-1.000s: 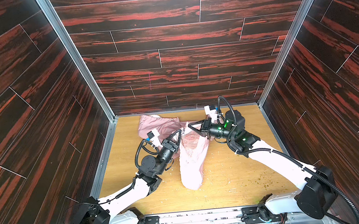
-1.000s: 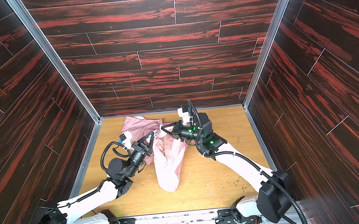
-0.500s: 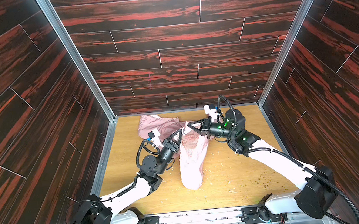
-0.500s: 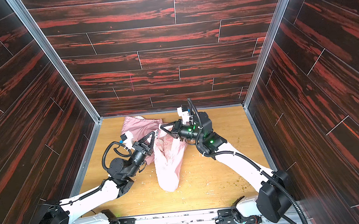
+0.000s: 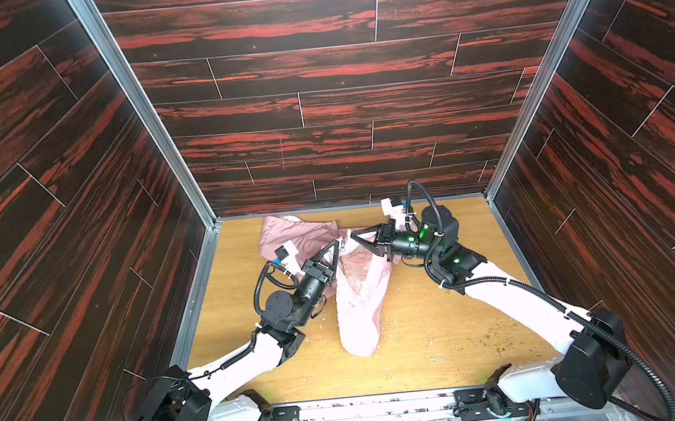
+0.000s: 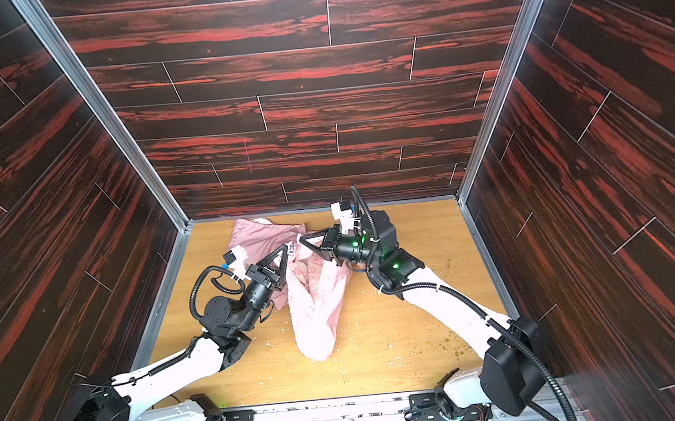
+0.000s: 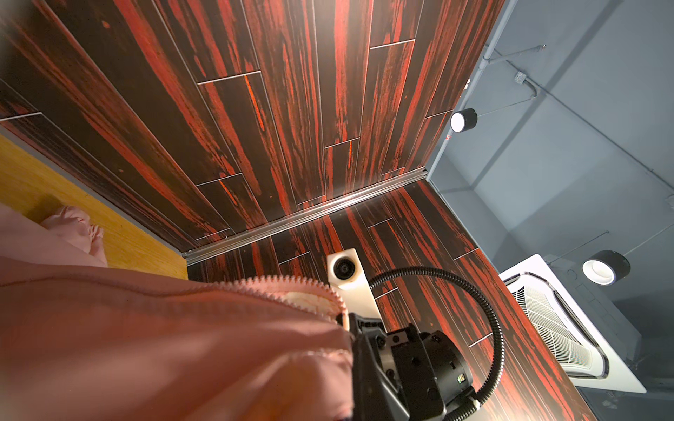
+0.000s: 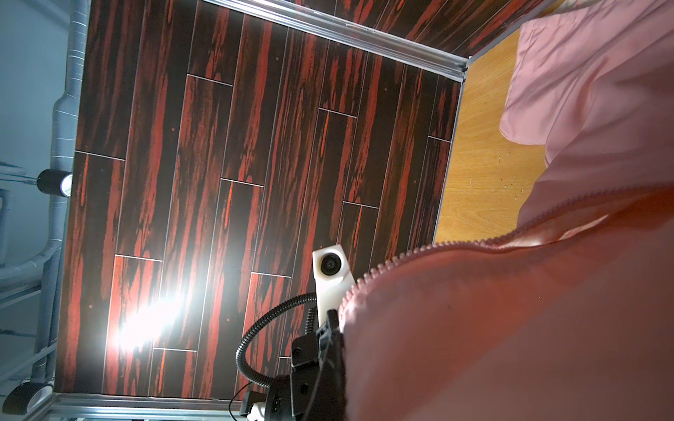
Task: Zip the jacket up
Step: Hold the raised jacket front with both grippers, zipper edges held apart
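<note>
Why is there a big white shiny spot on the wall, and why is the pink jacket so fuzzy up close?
Right wrist view: a bright reflection washes out the dark red wood-plank wall; left wrist view: the thin light-pink fabric jacket sits too near the lens, so it blurs; both top views are sharp.

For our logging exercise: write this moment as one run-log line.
left gripper: shut on jacket front edge | right gripper: shut on other front edge | zipper: unzipped, lining showing
</note>
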`<state>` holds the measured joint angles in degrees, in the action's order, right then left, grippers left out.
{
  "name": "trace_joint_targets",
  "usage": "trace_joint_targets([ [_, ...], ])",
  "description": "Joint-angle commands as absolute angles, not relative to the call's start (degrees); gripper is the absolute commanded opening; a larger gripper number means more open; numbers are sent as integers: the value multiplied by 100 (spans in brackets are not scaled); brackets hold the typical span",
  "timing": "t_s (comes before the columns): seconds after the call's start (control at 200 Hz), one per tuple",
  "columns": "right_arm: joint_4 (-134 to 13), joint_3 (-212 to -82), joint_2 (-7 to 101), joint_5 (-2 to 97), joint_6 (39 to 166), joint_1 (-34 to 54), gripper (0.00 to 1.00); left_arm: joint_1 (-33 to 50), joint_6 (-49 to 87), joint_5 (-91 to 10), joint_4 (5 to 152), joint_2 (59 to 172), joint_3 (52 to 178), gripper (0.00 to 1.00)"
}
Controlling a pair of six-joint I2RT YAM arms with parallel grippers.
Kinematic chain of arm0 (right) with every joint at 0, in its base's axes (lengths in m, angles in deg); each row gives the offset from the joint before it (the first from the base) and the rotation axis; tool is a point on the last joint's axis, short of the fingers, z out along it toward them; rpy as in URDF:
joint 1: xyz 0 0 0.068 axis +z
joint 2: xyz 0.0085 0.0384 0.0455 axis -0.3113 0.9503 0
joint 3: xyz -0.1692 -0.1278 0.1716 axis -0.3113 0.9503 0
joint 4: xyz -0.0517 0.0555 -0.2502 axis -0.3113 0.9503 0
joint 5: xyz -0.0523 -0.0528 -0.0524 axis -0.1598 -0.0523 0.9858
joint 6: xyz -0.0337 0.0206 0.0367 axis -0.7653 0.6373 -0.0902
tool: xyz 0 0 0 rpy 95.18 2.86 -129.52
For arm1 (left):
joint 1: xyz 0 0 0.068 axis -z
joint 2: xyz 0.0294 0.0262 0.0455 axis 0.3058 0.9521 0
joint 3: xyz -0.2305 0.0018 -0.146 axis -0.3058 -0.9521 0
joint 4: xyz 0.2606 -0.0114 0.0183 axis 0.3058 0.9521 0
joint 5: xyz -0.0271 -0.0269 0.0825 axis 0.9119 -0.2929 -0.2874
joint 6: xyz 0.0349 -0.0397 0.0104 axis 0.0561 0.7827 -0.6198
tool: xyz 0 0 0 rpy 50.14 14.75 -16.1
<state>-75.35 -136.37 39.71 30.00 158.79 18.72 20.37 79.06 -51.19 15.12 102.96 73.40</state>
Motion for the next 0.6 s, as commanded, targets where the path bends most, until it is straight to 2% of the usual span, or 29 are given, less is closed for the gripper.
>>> trace_joint_targets([
  [0.0,-7789,-13867,4136,2917,15918,1922,0,1996,7928,-5063,1125,10283,7551,0],
  [0.596,-7719,-14027,4262,2887,15904,1943,0,1957,7972,-5042,1052,10301,7529,0],
])
